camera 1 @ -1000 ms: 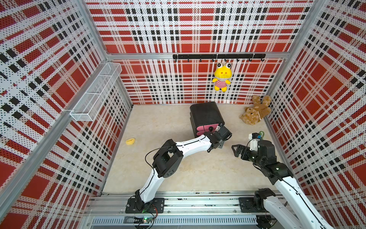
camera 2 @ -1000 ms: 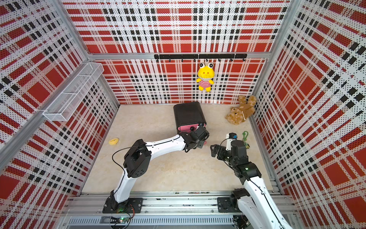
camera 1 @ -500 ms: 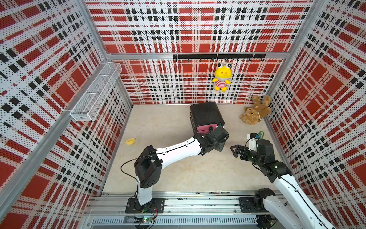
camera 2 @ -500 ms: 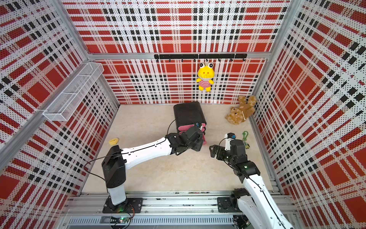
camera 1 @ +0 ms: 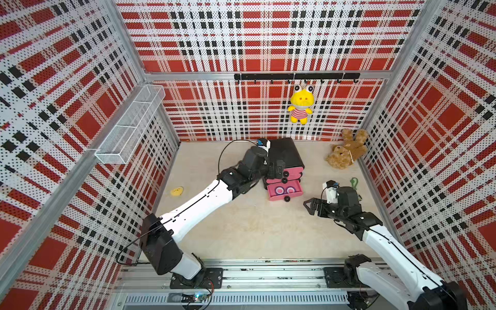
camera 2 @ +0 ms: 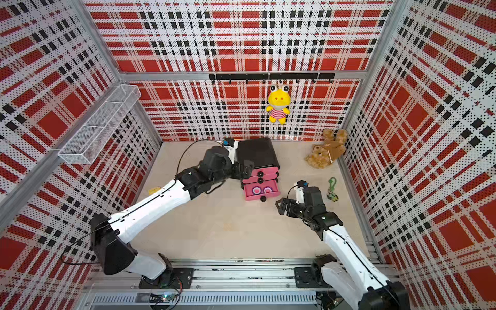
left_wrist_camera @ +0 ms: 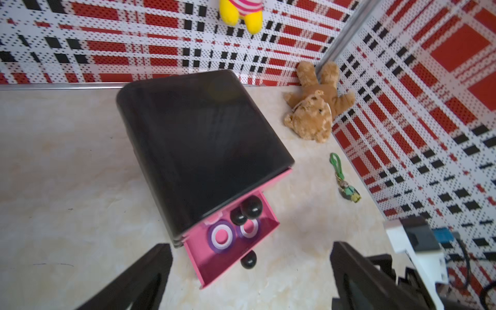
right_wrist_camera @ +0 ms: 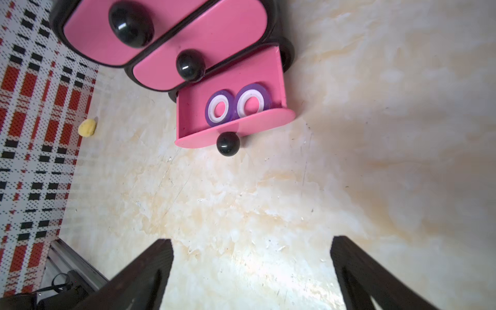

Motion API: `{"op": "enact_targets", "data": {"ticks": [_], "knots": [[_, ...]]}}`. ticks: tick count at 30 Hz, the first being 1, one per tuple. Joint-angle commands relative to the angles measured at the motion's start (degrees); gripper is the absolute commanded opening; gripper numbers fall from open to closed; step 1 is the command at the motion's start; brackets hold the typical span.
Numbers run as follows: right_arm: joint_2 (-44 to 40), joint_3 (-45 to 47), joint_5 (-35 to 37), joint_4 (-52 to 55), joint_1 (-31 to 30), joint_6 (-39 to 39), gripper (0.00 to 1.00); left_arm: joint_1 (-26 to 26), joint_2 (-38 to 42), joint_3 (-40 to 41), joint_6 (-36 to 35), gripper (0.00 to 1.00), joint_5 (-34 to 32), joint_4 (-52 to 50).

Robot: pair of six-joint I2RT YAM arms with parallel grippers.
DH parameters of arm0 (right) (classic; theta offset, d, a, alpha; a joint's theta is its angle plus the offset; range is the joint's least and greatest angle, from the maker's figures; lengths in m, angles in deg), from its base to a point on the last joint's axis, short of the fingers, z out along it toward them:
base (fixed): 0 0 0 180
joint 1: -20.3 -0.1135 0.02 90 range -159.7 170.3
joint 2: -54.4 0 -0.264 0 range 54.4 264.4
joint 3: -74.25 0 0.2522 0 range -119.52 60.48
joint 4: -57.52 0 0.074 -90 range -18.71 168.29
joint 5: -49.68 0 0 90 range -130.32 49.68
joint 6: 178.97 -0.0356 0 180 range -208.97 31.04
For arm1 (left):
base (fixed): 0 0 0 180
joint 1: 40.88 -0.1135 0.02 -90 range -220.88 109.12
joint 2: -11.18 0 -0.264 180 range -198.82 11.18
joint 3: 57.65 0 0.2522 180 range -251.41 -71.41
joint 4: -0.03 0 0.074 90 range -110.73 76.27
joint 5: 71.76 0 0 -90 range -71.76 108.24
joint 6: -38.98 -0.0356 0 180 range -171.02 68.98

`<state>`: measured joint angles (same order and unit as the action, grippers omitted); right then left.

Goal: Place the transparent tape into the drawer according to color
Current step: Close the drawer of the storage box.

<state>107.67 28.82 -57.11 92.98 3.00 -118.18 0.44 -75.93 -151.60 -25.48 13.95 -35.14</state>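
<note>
A black cabinet (camera 1: pixel 285 151) has three pink drawers; the bottom drawer (camera 1: pixel 285 198) is pulled out. Two purple rolls of transparent tape (camera 1: pixel 279 190) (camera 1: pixel 290 190) lie side by side in it, also in the left wrist view (left_wrist_camera: pixel 214 237) (left_wrist_camera: pixel 243 230) and the right wrist view (right_wrist_camera: pixel 212 107) (right_wrist_camera: pixel 241 103). My left gripper (camera 1: pixel 276 170) (left_wrist_camera: pixel 251 247) hangs open and empty above the cabinet's front left. My right gripper (camera 1: pixel 311 208) (right_wrist_camera: pixel 251 241) is open and empty over the floor, right of the drawer. No other tape shows.
A brown teddy bear (camera 1: pixel 346 150) lies in the back right corner. A green keychain (camera 1: pixel 354 183) is by the right wall and a small yellow object (camera 1: pixel 177 191) by the left wall. A yellow plush (camera 1: pixel 301 107) hangs on the back wall, a wire basket (camera 1: pixel 131 126) on the left wall.
The left gripper has opened wide and drawn back and up from the drawer front. Its elbow has swung down to the left. The right arm has barely shifted.
</note>
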Motion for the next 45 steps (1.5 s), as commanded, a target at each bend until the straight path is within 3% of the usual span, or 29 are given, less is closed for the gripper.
{"op": "enact_targets", "data": {"ticks": [1,11,24,29,36,45], "knots": [[3.0,-0.6,2.9,-4.6,-3.2,0.0,1.0,-2.8,-2.5,1.8,1.7,0.99,4.8,3.8],[11.7,-2.5,9.4,-11.9,-8.6,-1.6,1.0,-8.8,-13.0,-2.4,2.7,0.92,7.6,3.6],[22.7,-6.0,13.8,-18.2,-13.7,-1.7,0.98,-11.0,-17.2,-4.2,3.7,0.78,11.5,3.3],[25.8,-6.5,16.9,-20.1,-15.5,-1.6,0.9,-11.2,-17.8,-4.0,4.0,0.73,12.4,3.4],[31.6,-8.3,17.6,-22.5,-15.8,-1.4,0.67,-11.5,-18.4,-3.9,4.1,0.71,13.9,3.4],[36.2,-10.5,20.7,-24.1,-17.6,-1.3,0.57,-11.5,-18.5,-3.5,3.9,0.7,13.8,3.4]]}}
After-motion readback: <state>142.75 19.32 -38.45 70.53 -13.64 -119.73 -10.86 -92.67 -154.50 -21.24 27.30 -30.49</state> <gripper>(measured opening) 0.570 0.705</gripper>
